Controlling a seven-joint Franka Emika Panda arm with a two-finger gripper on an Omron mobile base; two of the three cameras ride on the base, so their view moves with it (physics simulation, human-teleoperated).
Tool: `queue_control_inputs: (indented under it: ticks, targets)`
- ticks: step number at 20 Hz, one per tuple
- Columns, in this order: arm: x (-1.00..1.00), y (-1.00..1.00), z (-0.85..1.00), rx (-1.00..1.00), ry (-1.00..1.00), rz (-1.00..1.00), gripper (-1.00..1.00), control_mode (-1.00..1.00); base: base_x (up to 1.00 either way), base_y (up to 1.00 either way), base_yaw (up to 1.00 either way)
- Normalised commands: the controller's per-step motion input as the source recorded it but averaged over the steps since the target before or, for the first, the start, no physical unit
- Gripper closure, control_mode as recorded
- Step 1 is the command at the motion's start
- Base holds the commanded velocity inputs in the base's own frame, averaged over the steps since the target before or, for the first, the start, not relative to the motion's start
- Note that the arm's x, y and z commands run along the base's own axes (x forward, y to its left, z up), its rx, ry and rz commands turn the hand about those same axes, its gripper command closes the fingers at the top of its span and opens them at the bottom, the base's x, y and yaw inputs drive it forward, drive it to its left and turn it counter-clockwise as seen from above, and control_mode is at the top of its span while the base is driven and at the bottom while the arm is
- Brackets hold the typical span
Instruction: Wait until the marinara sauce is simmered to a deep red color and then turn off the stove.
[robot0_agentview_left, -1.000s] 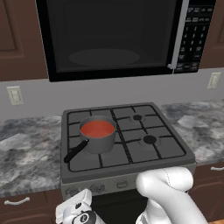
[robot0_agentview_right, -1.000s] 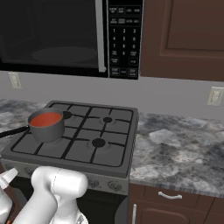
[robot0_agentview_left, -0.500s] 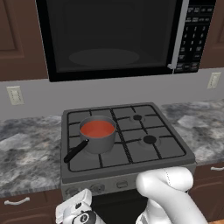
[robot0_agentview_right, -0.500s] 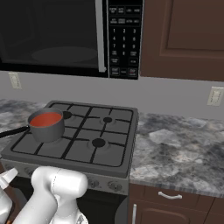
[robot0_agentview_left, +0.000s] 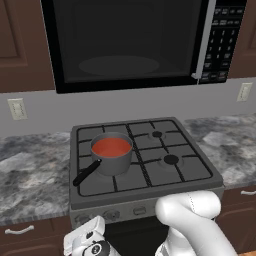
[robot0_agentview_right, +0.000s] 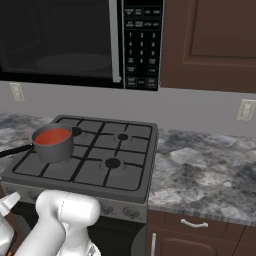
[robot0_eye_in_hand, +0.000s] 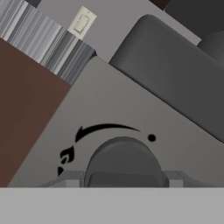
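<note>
We take the stove (robot0_agentview_left: 145, 165) as our landmark: the marinara sauce (robot0_agentview_left: 111, 147) sits on its front-left burner, a flat orange-red disc inside the small grey saucepan (robot0_agentview_left: 112, 162), whose black handle (robot0_agentview_left: 86, 173) points toward the stove's front-left corner. From the right base view the sauce (robot0_agentview_right: 52, 136) reads the same orange-red, which we judge short of a deep red, so the waiting part of the task looks unfinished. Along the stove's front face runs the row of small grey knobs (robot0_agentview_left: 111, 215), and the gripper (robot0_agentview_left: 89, 244) hangs just below and in front of that panel's left end, under the pan's side of the cooktop. In the hand view a round grey knob (robot0_eye_in_hand: 124, 162) sits dead ahead, very close, with a curved arrow mark (robot0_eye_in_hand: 105, 129) and a dot printed above it on the panel. The knob lies straight along the gripper's line of reach, its axis pointing out of the panel at the hand, so we judge the coming move to be a short advance and a twist. The fingertips (robot0_eye_in_hand: 72, 179) stand spread to either side of the knob; we cannot tell whether they touch it.
</note>
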Motion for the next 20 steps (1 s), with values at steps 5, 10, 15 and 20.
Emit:
queue_control_inputs:
  ticks: [5,10,15,20]
  targets:
    - [0.00,0.00,0.00,0.00,0.00,0.00,1.00,-1.00,0.00,0.00,0.00]
    - [0.00,0.00,0.00,0.00,0.00,0.00,1.00,-1.00,0.00,0.00,0.00]
    - [0.00,0.00,0.00,0.00,0.00,0.00,1.00,-1.00,0.00,0.00,0.00]
    - [0.00,0.00,0.00,0.00,0.00,0.00,1.00,-1.00,0.00,0.00,0.00]
